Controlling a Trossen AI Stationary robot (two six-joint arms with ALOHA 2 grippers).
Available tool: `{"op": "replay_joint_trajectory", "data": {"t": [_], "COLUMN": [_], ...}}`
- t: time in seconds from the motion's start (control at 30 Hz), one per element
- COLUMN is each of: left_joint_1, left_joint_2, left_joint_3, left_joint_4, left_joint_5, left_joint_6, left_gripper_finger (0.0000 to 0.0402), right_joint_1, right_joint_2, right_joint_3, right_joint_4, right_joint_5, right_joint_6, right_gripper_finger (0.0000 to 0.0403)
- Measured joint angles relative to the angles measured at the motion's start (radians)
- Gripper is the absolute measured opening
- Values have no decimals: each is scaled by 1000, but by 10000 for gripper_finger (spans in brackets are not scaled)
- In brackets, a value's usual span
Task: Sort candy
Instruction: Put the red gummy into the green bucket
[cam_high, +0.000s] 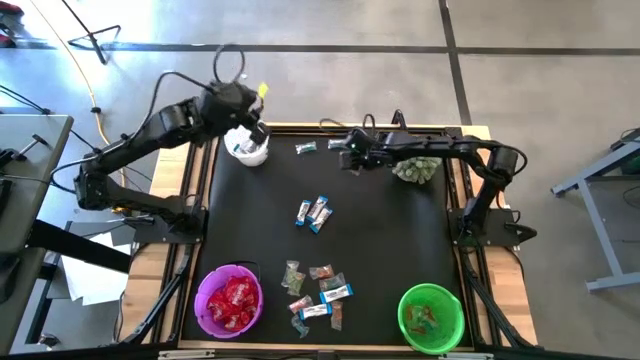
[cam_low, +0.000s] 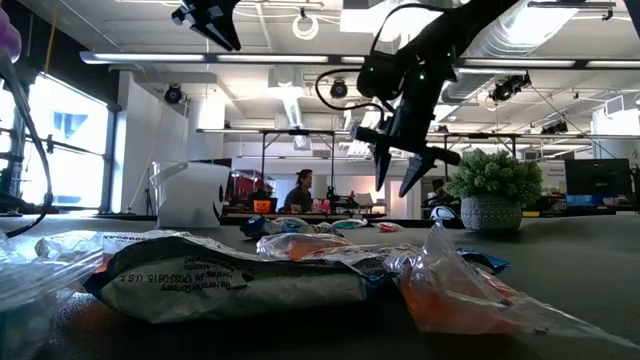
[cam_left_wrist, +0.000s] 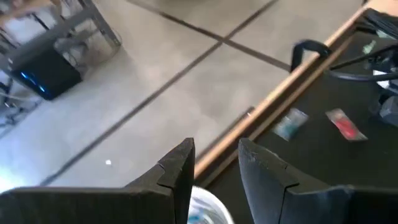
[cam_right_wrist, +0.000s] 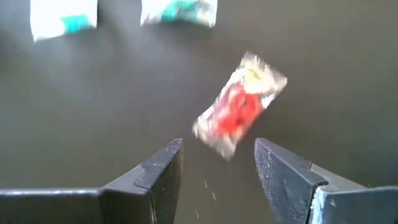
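My right gripper (cam_right_wrist: 217, 163) hangs open a little above the black mat near its far edge, fingers pointing down. A red wrapped candy (cam_right_wrist: 239, 102) lies flat on the mat just ahead of them, untouched. Two white-and-teal candies (cam_right_wrist: 179, 11) lie beyond it. My left gripper (cam_left_wrist: 216, 163) is open and empty, held high over a white bowl (cam_high: 247, 152) at the far left corner. Blue-and-white bars (cam_high: 315, 212) lie mid-mat. A mixed pile of candy (cam_high: 318, 292) lies near the front edge.
A purple bowl (cam_high: 203, 300) holding red candy stands at the front left and a green bowl (cam_high: 405, 318) at the front right. A spiky pale green potted plant (cam_high: 415, 168) stands at the far right, beside my right arm. The mat has a raised wooden frame (cam_left_wrist: 267, 106).
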Motion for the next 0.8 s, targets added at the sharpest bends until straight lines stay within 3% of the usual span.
{"op": "replay_joint_trajectory", "data": {"t": [0.33,0.8], "left_joint_1": [186,307], "left_joint_2": [-44,-49], "left_joint_3": [0,0], "left_joint_4": [148,173], "left_joint_5": [173,272], "left_joint_6": [190,247], "left_gripper_finger": [113,113], "right_joint_1": [-41,-58], "right_joint_2": [148,181], "right_joint_3": [0,3], "right_joint_4": [138,112], "right_joint_5": [-55,-62], "right_joint_6": [192,205], "right_gripper_finger": [195,179]}}
